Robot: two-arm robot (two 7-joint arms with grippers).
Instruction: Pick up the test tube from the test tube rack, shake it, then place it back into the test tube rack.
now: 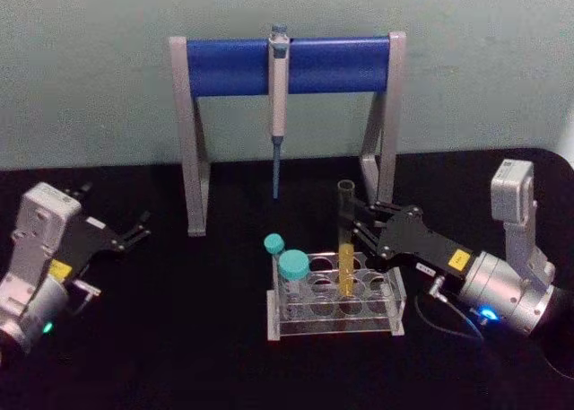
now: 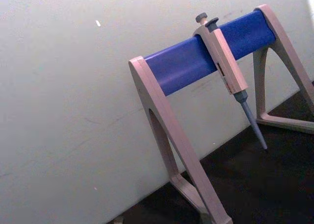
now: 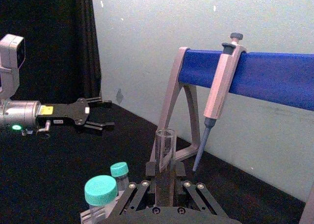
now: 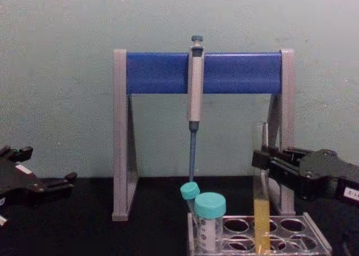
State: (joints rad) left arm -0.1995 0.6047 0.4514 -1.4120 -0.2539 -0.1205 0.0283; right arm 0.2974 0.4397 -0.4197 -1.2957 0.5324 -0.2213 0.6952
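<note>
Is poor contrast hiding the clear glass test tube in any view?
Head view: the clear glass test tube is faint at its empty top over the black table, its yellow liquid plain; the black left gripper, open, barely separates from the table. Right wrist view: the tube's rim, in the shut right gripper, reads clearly against the pale wall.

A black table (image 1: 170, 338) carries the clear test tube rack (image 1: 334, 324) near its middle, with the grey-and-blue pipette stand (image 1: 224, 66) farther back by the wall.

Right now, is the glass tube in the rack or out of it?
In. The glass tube stands upright, yellow bottom in a rack hole; the right gripper holds it.
</note>
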